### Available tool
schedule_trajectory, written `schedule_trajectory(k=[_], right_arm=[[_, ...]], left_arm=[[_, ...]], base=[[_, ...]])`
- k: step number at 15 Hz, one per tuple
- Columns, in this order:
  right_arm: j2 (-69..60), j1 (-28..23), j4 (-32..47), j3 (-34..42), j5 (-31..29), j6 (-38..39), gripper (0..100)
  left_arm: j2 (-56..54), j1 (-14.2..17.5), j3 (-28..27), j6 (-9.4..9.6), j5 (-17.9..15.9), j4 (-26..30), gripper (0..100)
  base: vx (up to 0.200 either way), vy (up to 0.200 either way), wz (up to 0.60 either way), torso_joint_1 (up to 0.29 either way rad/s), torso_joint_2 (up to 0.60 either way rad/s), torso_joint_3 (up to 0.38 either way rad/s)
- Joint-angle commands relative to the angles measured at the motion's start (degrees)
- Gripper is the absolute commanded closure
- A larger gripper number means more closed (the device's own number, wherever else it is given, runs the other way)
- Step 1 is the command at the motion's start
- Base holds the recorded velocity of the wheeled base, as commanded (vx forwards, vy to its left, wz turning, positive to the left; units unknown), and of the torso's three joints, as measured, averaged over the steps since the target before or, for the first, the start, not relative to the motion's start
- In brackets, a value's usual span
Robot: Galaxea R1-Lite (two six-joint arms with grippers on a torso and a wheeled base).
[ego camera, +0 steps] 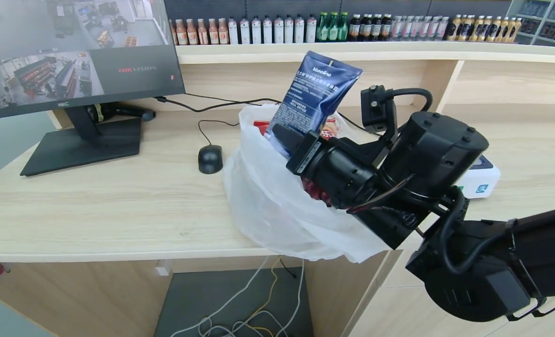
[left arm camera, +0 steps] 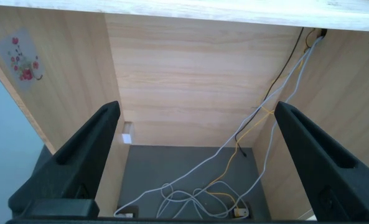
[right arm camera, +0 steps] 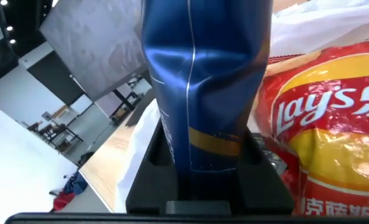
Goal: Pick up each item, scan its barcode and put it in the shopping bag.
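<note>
A dark blue pouch [ego camera: 317, 96] stands upright over the mouth of the white plastic shopping bag [ego camera: 268, 196] on the wooden counter. My right gripper [ego camera: 284, 138] is shut on the pouch's lower end. In the right wrist view the blue pouch [right arm camera: 203, 81] is pinched between the black fingers [right arm camera: 156, 149], with a red and yellow chip bag [right arm camera: 327, 130] lying in the shopping bag beside it. My left gripper [left arm camera: 196, 162] hangs open below the counter, facing the cables in the desk's recess, nothing between its fingers.
A black mouse [ego camera: 210, 158] lies left of the bag, and a monitor [ego camera: 71, 51] stands at the far left. A white box [ego camera: 478, 180] sits on the counter behind my right arm. Bottles [ego camera: 343, 28] line the shelf at the back.
</note>
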Motion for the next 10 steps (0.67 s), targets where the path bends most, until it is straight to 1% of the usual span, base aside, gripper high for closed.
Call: schedule_trajectory(k=[1,5,10], right_arm=[[0.6,0.0,0.0,1.3,-0.2,-0.1,100],[1.2,0.0,-0.6,4.2,-0.2,-1.2,100],[1.7,0.0,-0.8,4.4,-0.2,-1.5,100]], left_arm=[[0.0,0.0,0.0,0.02,0.0,0.0,0],[0.0,0.0,0.0,0.02,0.0,-0.1,0],[0.0,0.0,0.0,0.02,0.0,0.0,0]], base=[[0.000,0.000,0.00,0.000,0.00,0.000],[0.000,0.000,0.00,0.000,0.00,0.000],[0.000,0.000,0.00,0.000,0.00,0.000]])
